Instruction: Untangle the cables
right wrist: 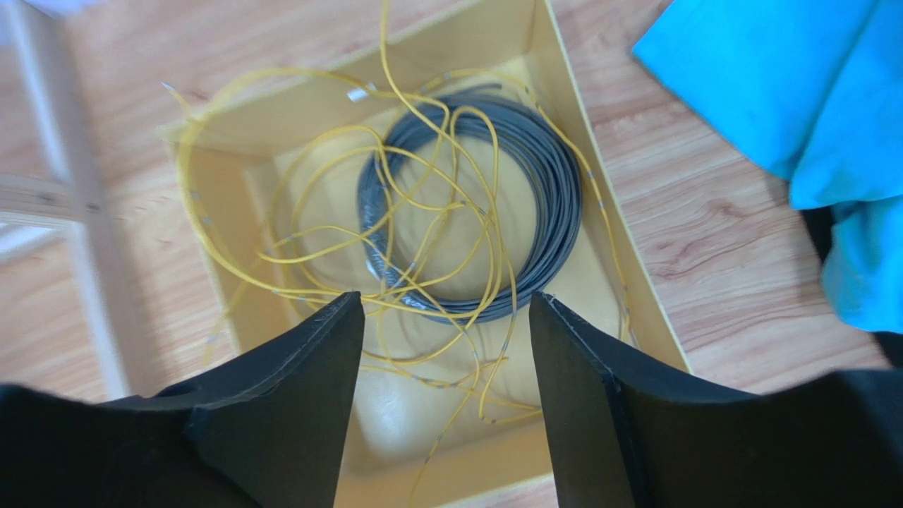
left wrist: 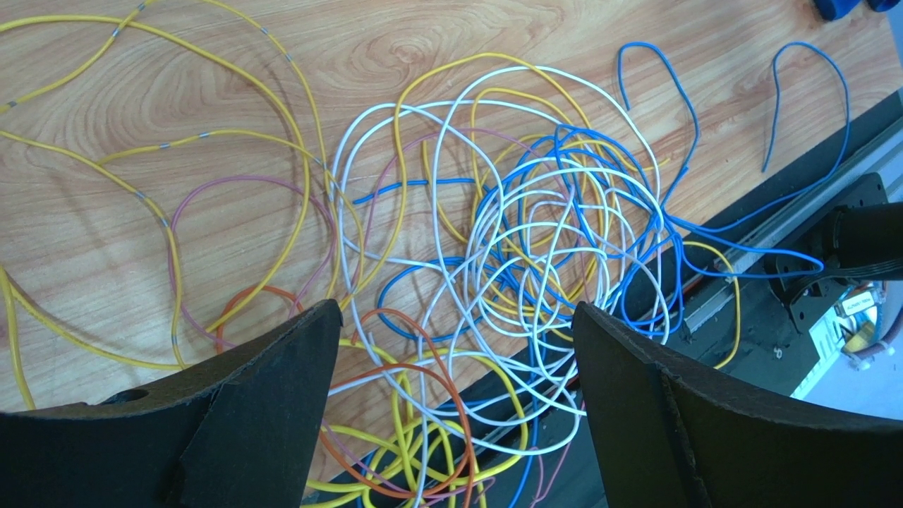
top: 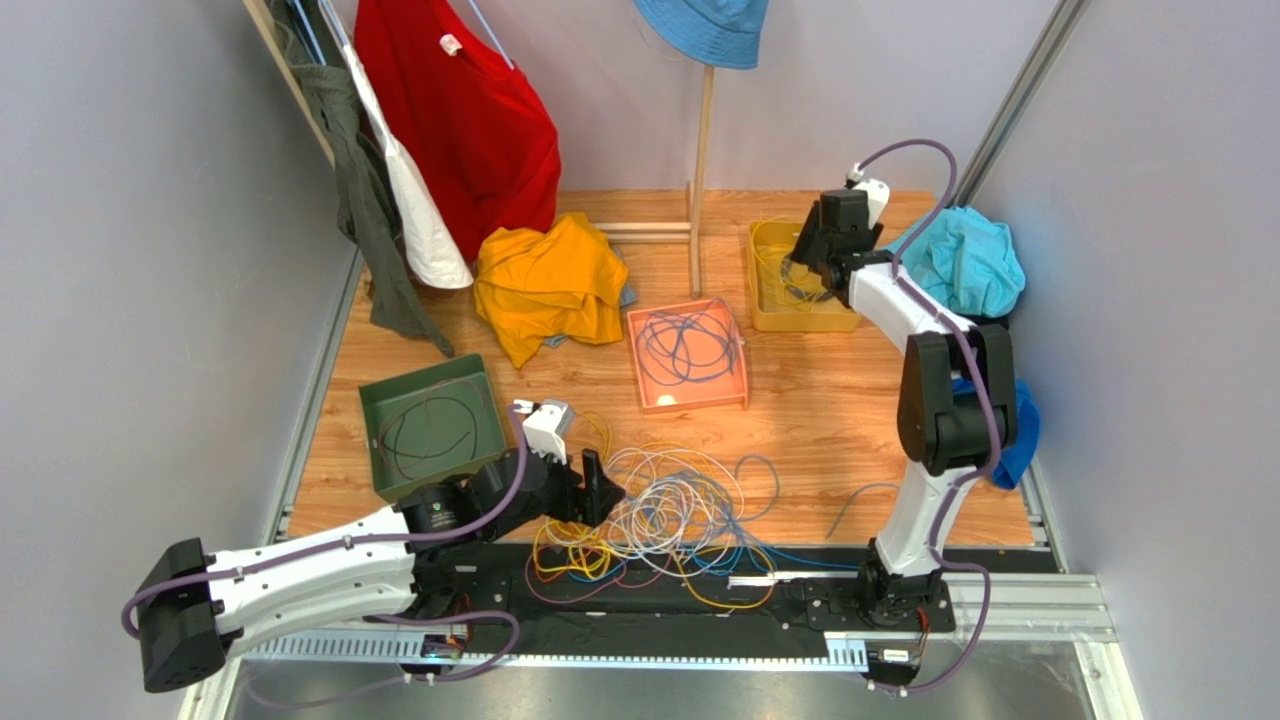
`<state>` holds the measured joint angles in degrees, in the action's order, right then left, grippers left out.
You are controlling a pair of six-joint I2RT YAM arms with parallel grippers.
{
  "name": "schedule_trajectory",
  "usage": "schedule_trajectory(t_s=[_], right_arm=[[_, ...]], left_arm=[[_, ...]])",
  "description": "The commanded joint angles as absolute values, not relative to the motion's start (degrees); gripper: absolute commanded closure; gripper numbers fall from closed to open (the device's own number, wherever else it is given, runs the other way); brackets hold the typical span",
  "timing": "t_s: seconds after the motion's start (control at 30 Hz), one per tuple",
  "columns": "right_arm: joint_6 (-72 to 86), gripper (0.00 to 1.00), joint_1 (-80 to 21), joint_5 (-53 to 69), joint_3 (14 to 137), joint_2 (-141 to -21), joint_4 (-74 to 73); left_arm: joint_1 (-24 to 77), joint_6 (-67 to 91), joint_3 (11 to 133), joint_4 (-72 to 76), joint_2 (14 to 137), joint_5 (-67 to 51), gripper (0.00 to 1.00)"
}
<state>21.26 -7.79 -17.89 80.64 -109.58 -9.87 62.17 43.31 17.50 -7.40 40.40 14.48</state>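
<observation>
Yellow, white, blue, orange cables (top: 669, 518), tangled in loose loops

Three bins (top: 371, 443) (top: 688, 311) (top: 760, 285), two grippers (top: 597, 488) (top: 809, 267)

The right hand (right wrist: 445, 307) hung with its fingers spread wide, gripping nothing, above a yellow box (right wrist: 228, 265) on the wooden bench (right wrist: 700, 254), where loose yellow cables (right wrist: 385, 53) looped over a dark grey cable coil (right wrist: 551, 180), a blue cloth (right wrist: 806, 106) near the box.
</observation>
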Motion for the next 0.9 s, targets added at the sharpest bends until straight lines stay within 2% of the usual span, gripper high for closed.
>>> schedule_trajectory(t_s=[0.0,0.2,0.33,0.43,0.57,0.77,0.87], right_arm=[[22.9,0.34,-7.6,-17.4,79.5,-98.7,-4.7],[26.2,0.33,-9.1,-16.9,74.9,-87.5,-3.8],[31.4,0.35,-11.7,-14.3,60.4,-76.8,-1.1],[33.4,0.39,-17.4,-11.9,47.3,-66.4,2.5],[32.7,0.43,-32.3,-14.8,36.2,-57.8,0.9],[33.4,0.44,-48.5,-19.2,29.0,-49.7,-4.9],[34.5,0.44,-52.3,-20.2,25.7,-45.1,-5.5]], left_arm=[[62.3,43.4,18.8,-6.5,39.7,15.0,0.11],[62.3,44.4,18.7,-7.3,38.8,15.7,0.11],[62.3,44.2,19.2,-8.3,38.8,16.6,0.11],[62.2,44.1,20.4,-10.3,38.5,17.5,0.1],[62.2,43.8,21.6,-12.5,37.8,18.2,0.1],[62.2,43.7,24.2,-17.7,36.8,21.9,0.1],[62.2,44.7,24.5,-20.4,36.6,24.3,0.11]])
